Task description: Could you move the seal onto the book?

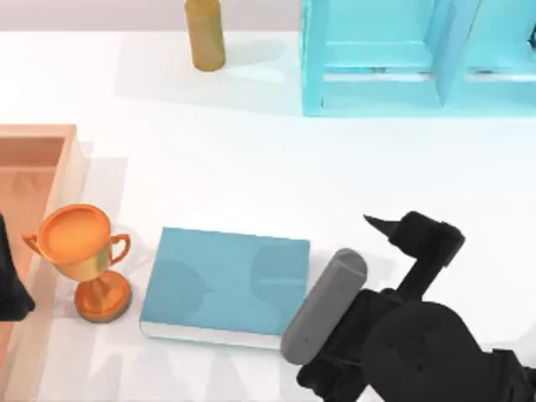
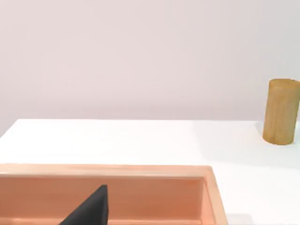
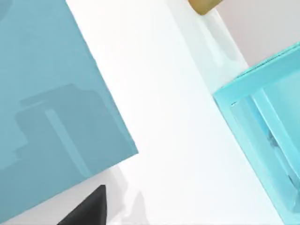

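Right pincer [image 1: 381, 224] at the counter's [image 1: 251, 159] four o'clock, beside the book [image 1: 226, 280].
Cannot tell how far open, nor whether holding anything; book lying flat at nine o'clock from it, close by. Left arm parked at the left edge.

Book [image 1: 222, 280] showing smooth teal cover, faint sheen, soft shadows lying on it; page edges looking like white paper. Trophy cup [image 1: 82, 243] gleaming, polished orange metal look. Tray [image 1: 33, 167] looking like pale wood, matt, smooth. Tan cylinder [image 1: 205, 33] showing faint wood grain, matt. Shelf unit [image 1: 419, 59] glossy cyan, plastic-like. Surface [image 1: 251, 167] plain white, matt. Right arm [image 1: 419, 335] wearing matt black casing, grey satin cylinder part.
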You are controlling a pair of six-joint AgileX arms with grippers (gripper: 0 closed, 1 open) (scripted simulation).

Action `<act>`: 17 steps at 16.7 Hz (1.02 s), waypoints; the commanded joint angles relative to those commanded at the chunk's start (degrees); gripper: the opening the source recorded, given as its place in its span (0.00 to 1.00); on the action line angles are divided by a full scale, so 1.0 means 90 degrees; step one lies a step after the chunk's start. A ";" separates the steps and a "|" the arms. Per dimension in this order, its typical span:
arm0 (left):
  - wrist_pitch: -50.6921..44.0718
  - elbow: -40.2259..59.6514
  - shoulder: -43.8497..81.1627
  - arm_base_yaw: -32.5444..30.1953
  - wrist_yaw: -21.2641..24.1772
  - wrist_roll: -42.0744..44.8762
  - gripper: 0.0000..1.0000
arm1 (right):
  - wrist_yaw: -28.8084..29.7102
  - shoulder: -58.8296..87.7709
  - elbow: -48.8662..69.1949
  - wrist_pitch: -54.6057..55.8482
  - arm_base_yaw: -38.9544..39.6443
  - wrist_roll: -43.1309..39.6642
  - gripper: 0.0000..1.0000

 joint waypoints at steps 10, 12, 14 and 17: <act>0.0000 0.0000 0.0000 0.0000 0.0000 0.0000 1.00 | -0.3870 -0.6712 -0.2721 -0.1110 -0.5982 0.2441 1.00; 0.0000 0.0000 0.0000 0.0000 0.0000 0.0000 1.00 | -0.4344 -0.7482 -0.3063 -0.1138 -0.6764 0.2628 1.00; 0.0000 0.0000 0.0000 0.0000 0.0000 0.0000 1.00 | -0.4672 -0.7990 -0.3294 -0.1129 -0.7284 0.2729 1.00; 0.0000 0.0000 0.0000 0.0000 0.0000 0.0000 1.00 | -0.4845 -0.8267 -0.3425 -0.1110 -0.7570 0.2770 1.00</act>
